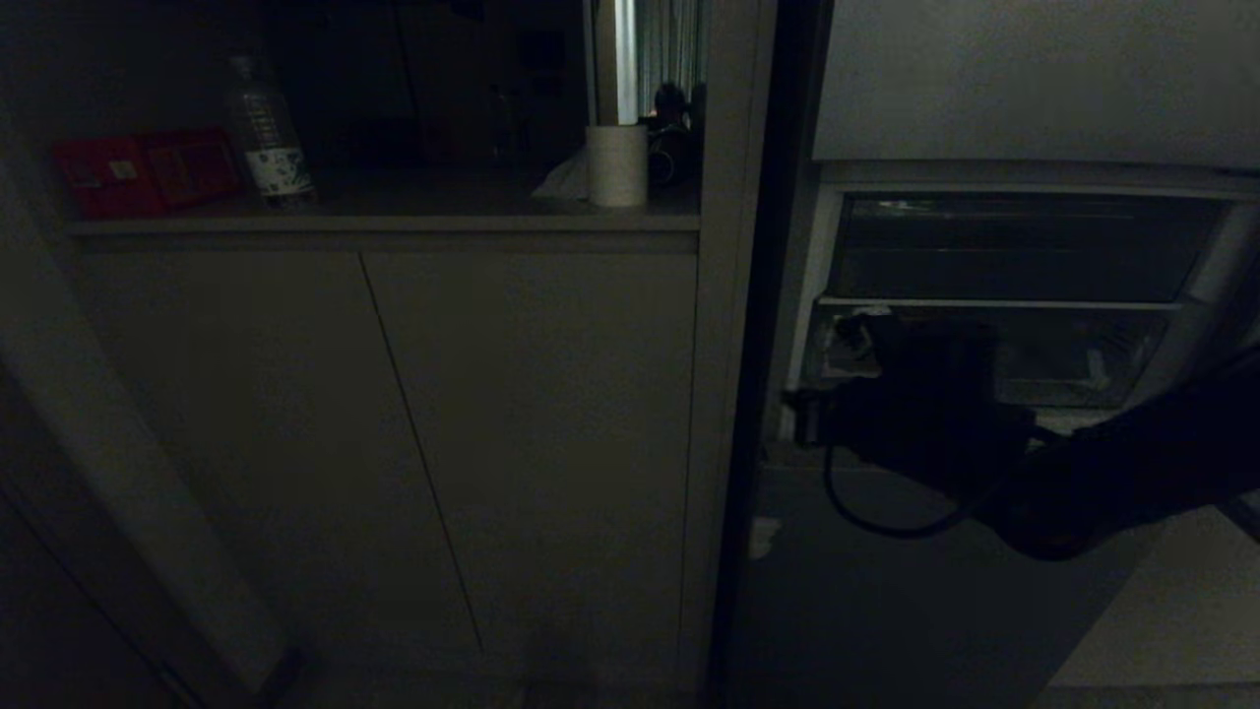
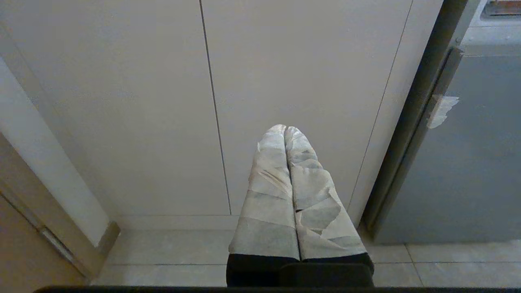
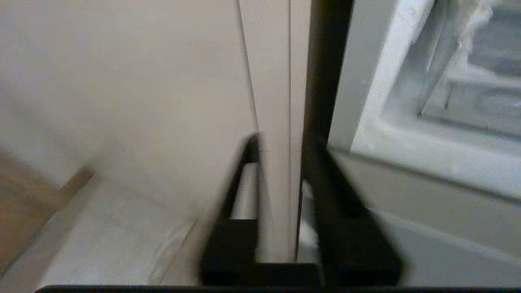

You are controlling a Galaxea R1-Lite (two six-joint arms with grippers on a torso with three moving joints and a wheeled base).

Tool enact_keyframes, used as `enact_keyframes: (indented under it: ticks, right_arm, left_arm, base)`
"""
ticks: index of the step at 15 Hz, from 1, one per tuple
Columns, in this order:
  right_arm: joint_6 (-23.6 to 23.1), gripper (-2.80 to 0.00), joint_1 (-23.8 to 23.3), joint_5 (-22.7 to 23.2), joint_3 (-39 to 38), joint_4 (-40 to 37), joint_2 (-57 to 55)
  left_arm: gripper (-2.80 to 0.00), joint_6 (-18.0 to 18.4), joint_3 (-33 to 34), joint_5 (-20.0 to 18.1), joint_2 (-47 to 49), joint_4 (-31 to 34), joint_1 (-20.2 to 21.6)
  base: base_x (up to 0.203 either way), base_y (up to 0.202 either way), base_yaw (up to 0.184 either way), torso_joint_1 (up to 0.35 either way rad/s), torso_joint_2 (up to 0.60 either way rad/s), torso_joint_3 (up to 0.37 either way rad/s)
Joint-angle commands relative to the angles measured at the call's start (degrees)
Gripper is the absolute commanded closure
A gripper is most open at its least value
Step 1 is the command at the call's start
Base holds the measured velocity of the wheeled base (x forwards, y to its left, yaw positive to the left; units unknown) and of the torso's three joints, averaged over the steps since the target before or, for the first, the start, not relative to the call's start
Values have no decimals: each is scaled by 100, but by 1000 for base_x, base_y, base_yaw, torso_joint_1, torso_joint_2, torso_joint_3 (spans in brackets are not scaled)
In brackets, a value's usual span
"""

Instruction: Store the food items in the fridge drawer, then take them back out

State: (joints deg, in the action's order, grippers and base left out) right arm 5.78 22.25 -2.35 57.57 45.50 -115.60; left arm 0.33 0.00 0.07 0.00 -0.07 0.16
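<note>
The room is very dark. The fridge (image 1: 984,611) is standing at about 3 o'clock in the head view, dark grey, with a bit of whitish tape (image 1: 763,537) on its edge. Its middle part is open. Inside, the clear drawer (image 1: 1014,246) is sitting at about 2 o'clock, wide and shallow. A second clear tray (image 1: 1073,354) is sitting right under it. It is too dark to tell if any red food is lying in them.

The right arm (image 1: 1132,473) is reaching in from 3 o'clock, and a black cable is hanging in a loop under it. The right gripper (image 1: 886,394) is hovering in front of the lower tray, near the fridge's left edge. In the right wrist view, the right gripper (image 3: 281,162) is showing two black fingers (image 3: 244,171) standing a little apart, with nothing between them. They are blurry.

The left gripper (image 2: 287,134) is showing only in the left wrist view. Its fingers (image 2: 272,183) are wrapped in pale tape and are pressing together, holding nothing. It is pointing at the pale cabinet doors (image 2: 163,101), above the floor tiles (image 2: 171,252).

At 11 o'clock in the head view, a shelf (image 1: 394,222) is holding a red box (image 1: 143,172), a clear bottle (image 1: 268,133) just beside it, and a white paper roll (image 1: 617,162) farther toward 12 o'clock.
</note>
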Motion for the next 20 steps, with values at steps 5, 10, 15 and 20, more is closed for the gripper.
enact_keyframes:
  ticks: [5,10,15,20]
  right_arm:
    - [-455,-280,31,-903,619,1228,-981]
    - [-463,-280,-429,-908,548,1591,-1070]
    - [-464,-280,-602,-908,307,1808,-1129]
    - [-420,-280,-696,-899,335,1910,-1229]
  left_arm:
    - [0,2,0,1,0,-1,2]
    - [0,2,0,1,0,-1,2]
    - [0,2,0,1,0,-1,2]
    - [0,2,0,1,0,-1,2]
  base:
    - [0,0,0,0,0,0]
    - [0,0,0,0,0,0]
    - [0,0,0,0,0,0]
    - [0,0,0,0,0,0]
